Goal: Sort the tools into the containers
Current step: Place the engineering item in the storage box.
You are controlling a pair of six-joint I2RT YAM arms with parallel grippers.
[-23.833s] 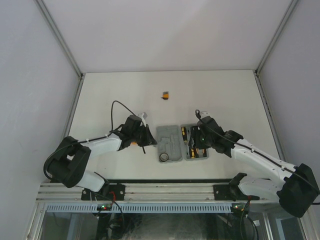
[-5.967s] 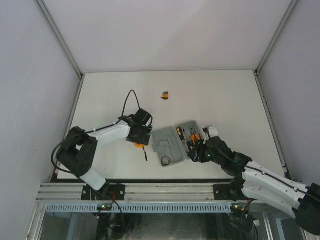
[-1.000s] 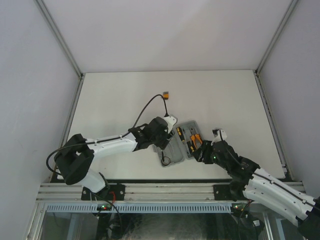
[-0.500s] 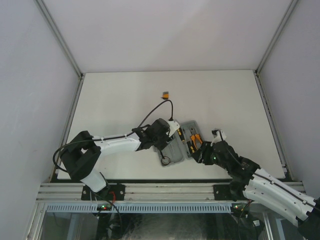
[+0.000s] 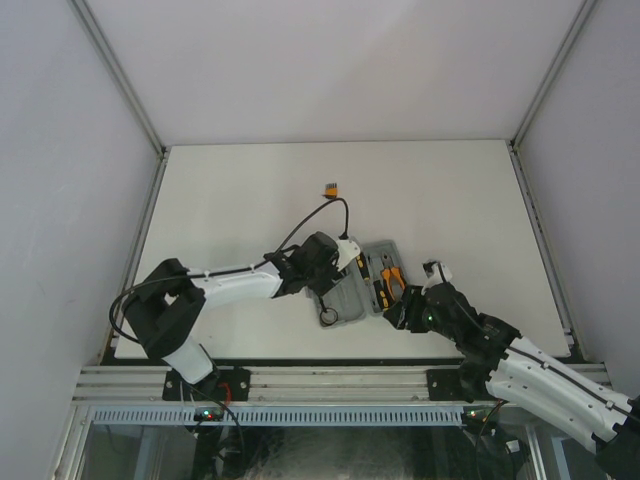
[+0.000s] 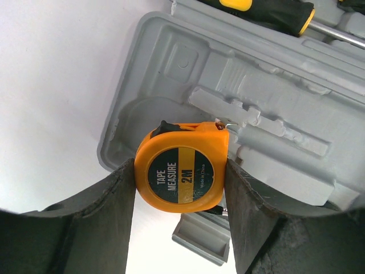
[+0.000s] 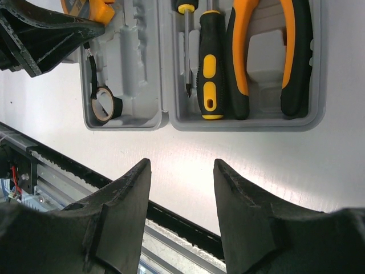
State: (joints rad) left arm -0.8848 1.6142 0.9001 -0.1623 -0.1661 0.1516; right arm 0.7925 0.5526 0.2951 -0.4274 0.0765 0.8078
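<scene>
**Tape measure carried over the open case**

The left tool [image 6: 178, 166] grips the round orange tape measure [image 6: 182, 181] by its sides. It has carried it from the bench at 9 o'clock of the grey case [image 6: 274, 97] to above the case's 9 o'clock half, over a rounded recess near the outer edge. Whether it touches the plastic I cannot tell. Letting go looks like the next step.

The right tool [image 7: 181, 171] hangs open and empty at about 4 o'clock of the case, barely shifted in the last second. The pliers [image 7: 238, 51] and screwdrivers [image 7: 210, 57] lie in the 3 o'clock half, the black ring [image 7: 117, 107] in the other. The orange-black block [image 5: 330, 187] remains on the bench at 12 o'clock, well apart and unsorted.
</scene>
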